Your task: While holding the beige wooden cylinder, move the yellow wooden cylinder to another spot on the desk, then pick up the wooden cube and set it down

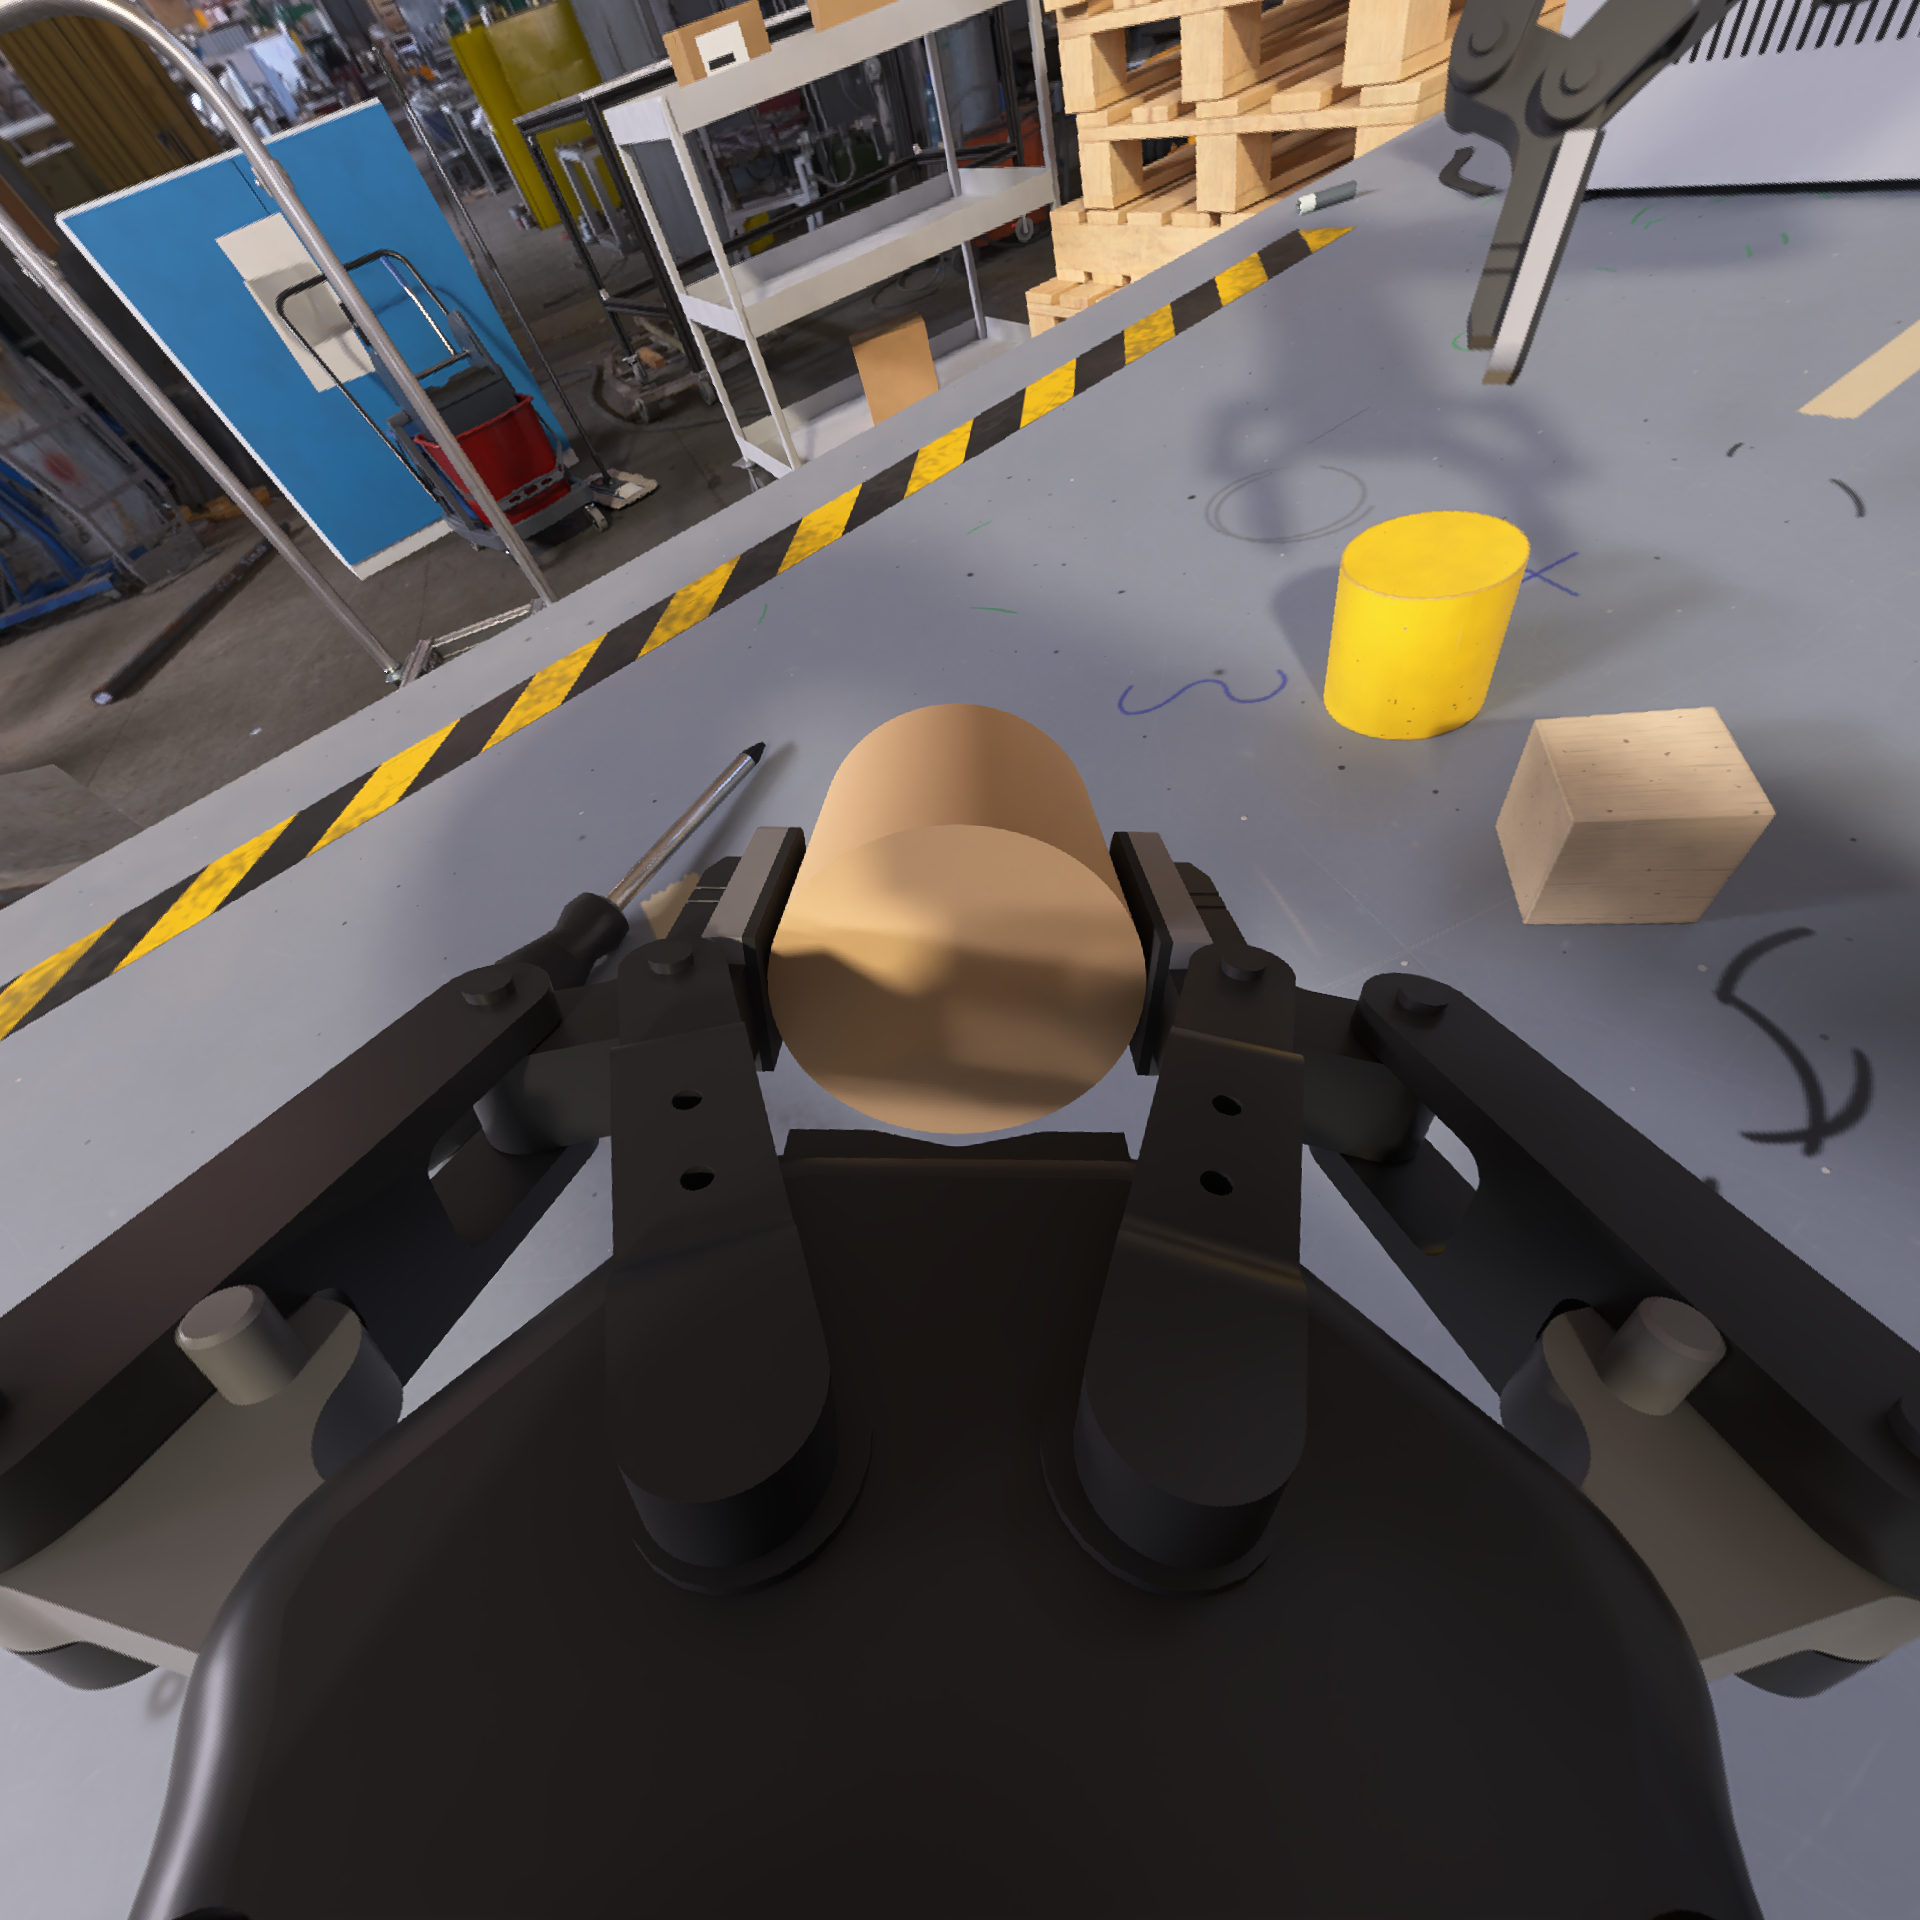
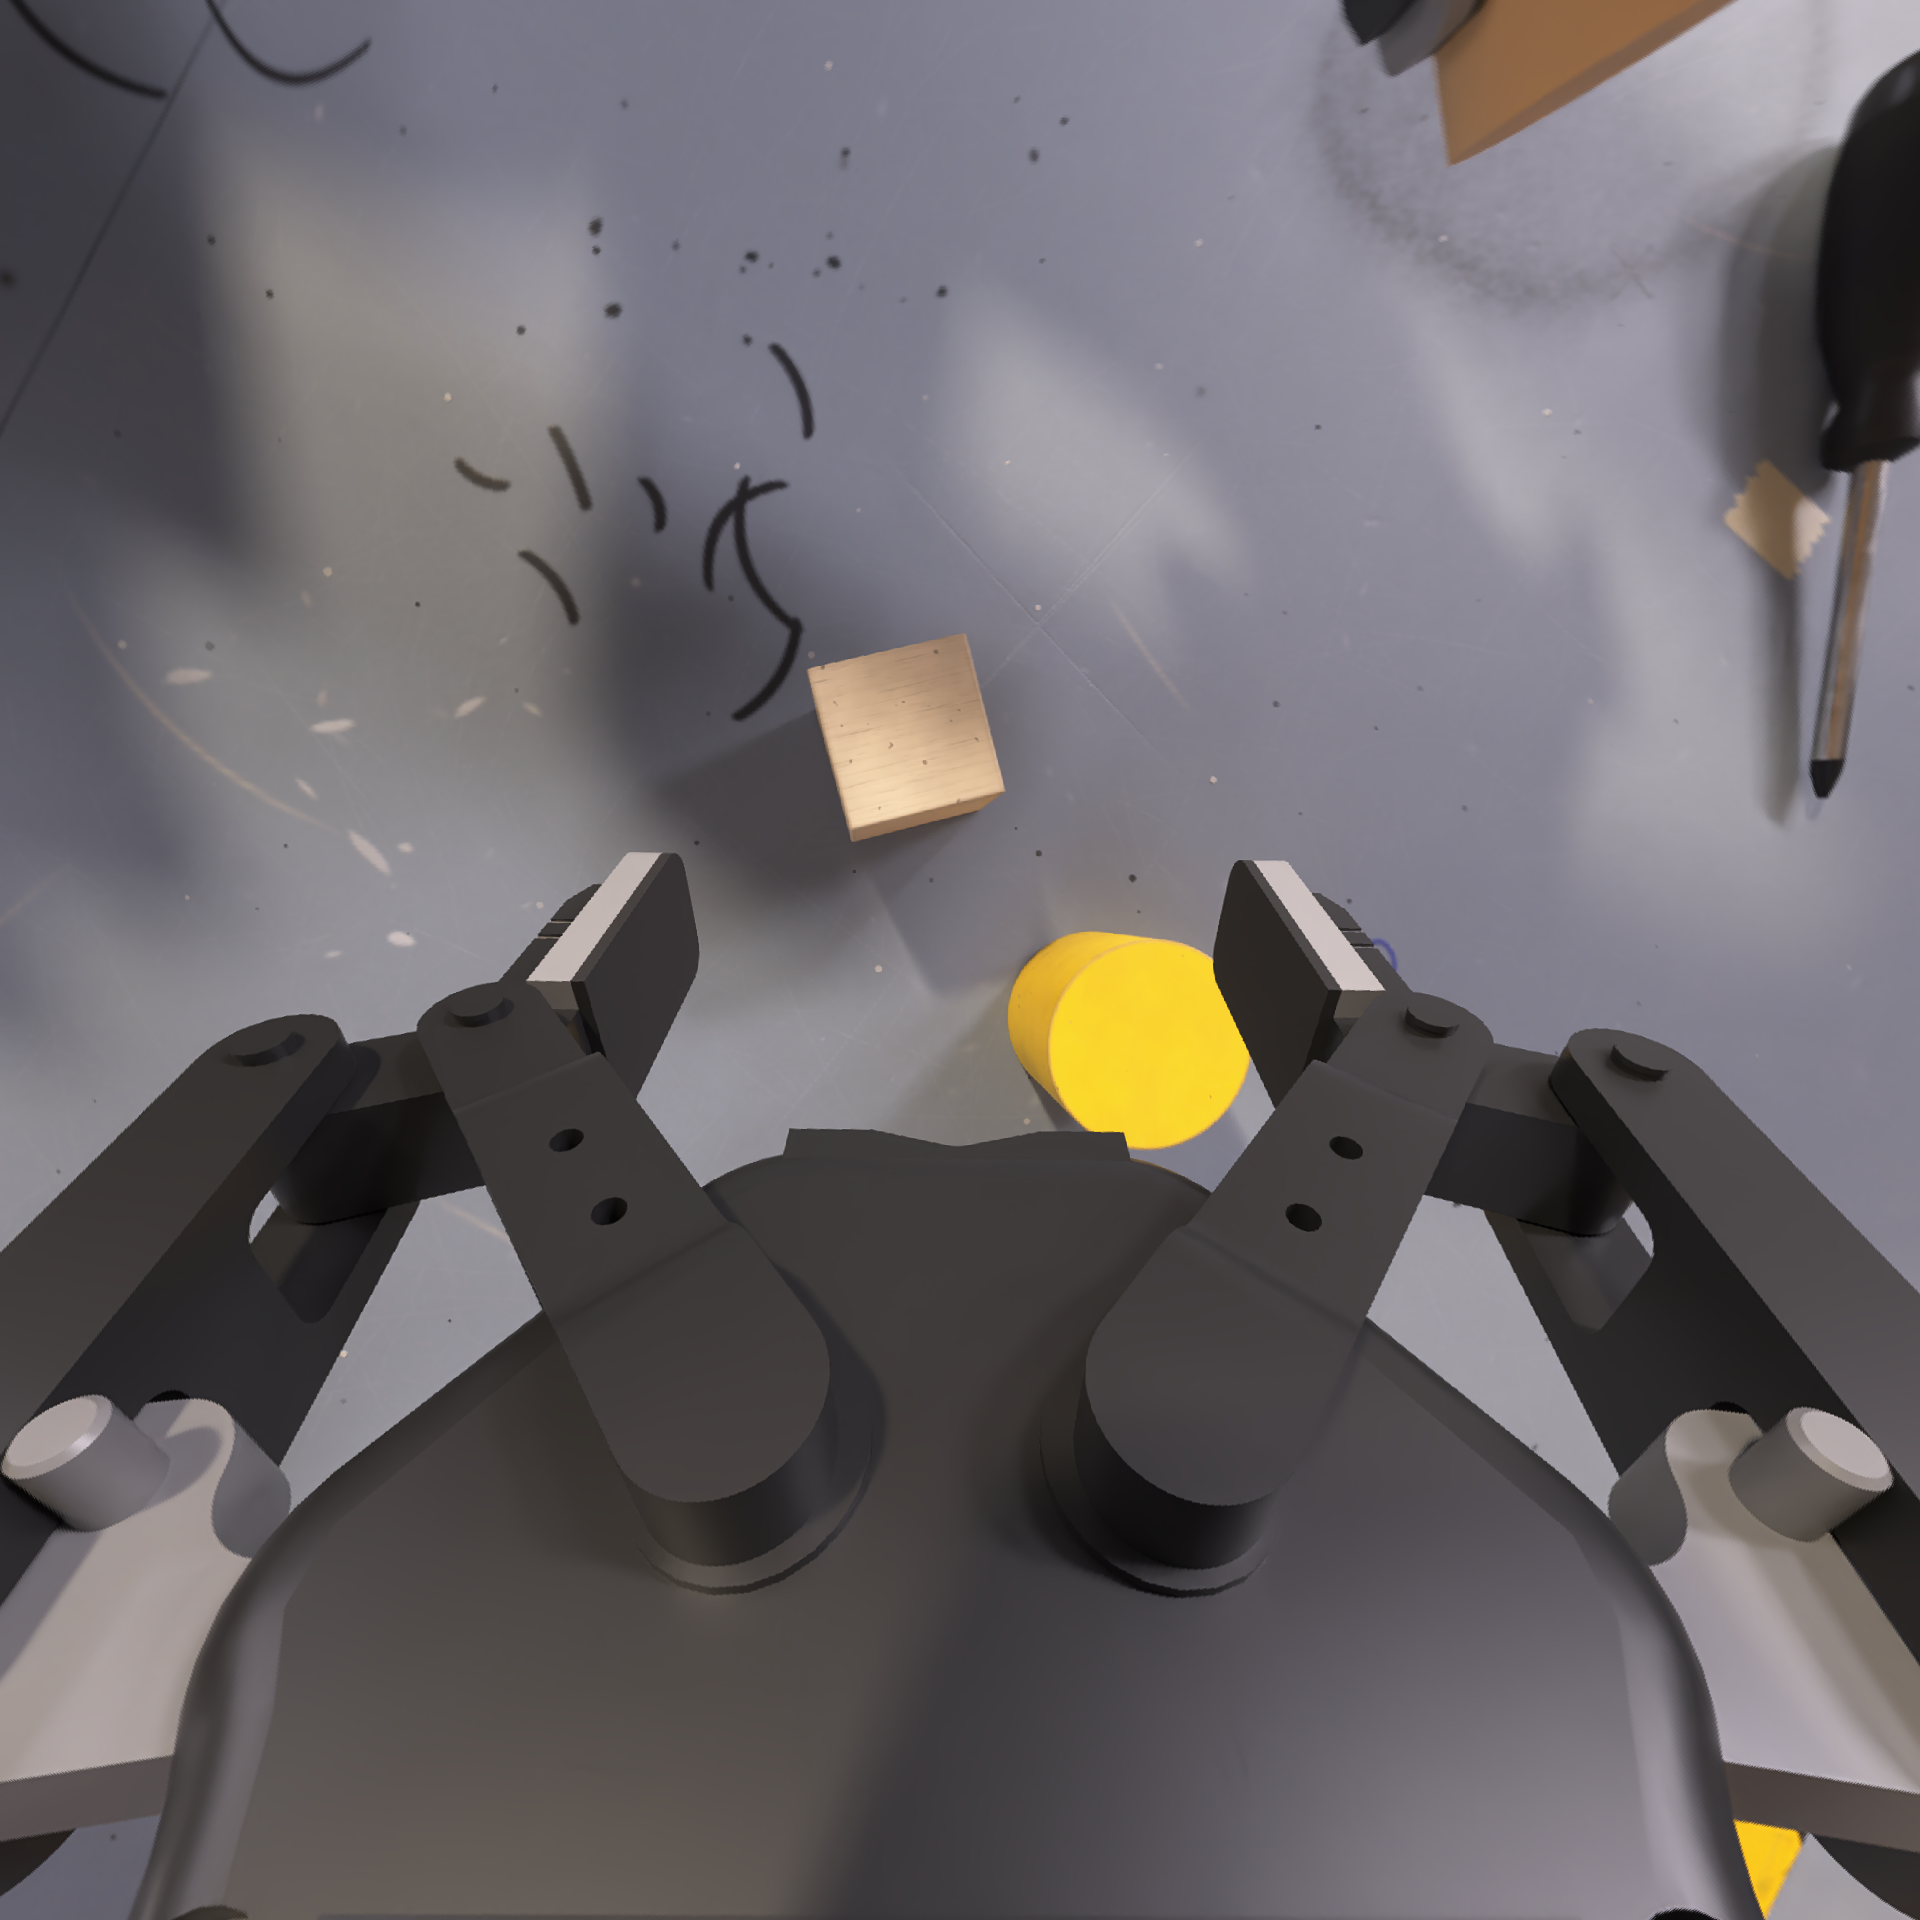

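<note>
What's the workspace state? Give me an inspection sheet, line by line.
Surface: grey desk, pen scribbles, specks, hazard-striped edge.
Job's things: beige wooden cylinder gripped; yellow wooden cylinder upright, wooden cube beside it, apart.
Clutter: screwdriver, tape scrap.
Grippers: left gripper shut on the beige cylinder; right gripper open above the yellow cylinder.
Cables: nothing seen.
Surroundings: pallets, white shelving, blue panel.
</note>
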Controlling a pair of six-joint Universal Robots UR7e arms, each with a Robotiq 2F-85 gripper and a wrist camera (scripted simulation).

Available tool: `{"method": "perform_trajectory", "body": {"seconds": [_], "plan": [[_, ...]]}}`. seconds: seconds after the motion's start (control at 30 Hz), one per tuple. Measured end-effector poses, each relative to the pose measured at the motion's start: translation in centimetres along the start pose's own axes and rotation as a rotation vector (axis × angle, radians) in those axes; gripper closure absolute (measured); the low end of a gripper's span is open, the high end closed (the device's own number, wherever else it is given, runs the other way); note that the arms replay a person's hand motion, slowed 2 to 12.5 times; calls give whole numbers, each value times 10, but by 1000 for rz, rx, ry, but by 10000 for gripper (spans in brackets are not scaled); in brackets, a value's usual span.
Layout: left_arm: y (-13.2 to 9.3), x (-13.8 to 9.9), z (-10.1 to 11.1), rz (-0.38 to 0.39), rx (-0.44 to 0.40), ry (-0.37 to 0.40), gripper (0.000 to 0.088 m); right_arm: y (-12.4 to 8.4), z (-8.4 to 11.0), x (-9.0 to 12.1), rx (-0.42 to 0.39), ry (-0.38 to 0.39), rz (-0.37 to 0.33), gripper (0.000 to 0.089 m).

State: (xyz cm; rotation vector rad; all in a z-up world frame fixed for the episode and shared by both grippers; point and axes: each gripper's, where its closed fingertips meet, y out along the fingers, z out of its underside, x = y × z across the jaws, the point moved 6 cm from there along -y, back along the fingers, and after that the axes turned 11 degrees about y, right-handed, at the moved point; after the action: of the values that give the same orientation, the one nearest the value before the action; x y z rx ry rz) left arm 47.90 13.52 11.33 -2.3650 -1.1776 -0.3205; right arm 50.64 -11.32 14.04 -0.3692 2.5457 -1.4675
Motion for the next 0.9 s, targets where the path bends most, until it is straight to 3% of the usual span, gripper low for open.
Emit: {"method": "perform_trajectory", "body": {"seconds": [0.2, 0.47, 0.9], "plan": [[0, 1, 1, -6, 4, 1, 373, 17, -8, 4, 102, -73, -28, 39], [0, 2, 1, -10, 5, 0, 373, 34, -21, 4, 161, -135, -82, 43], [0, 2, 3, -9, 12, 1, 373, 55, -25, 7, 261, -198, -154, 188]]}}
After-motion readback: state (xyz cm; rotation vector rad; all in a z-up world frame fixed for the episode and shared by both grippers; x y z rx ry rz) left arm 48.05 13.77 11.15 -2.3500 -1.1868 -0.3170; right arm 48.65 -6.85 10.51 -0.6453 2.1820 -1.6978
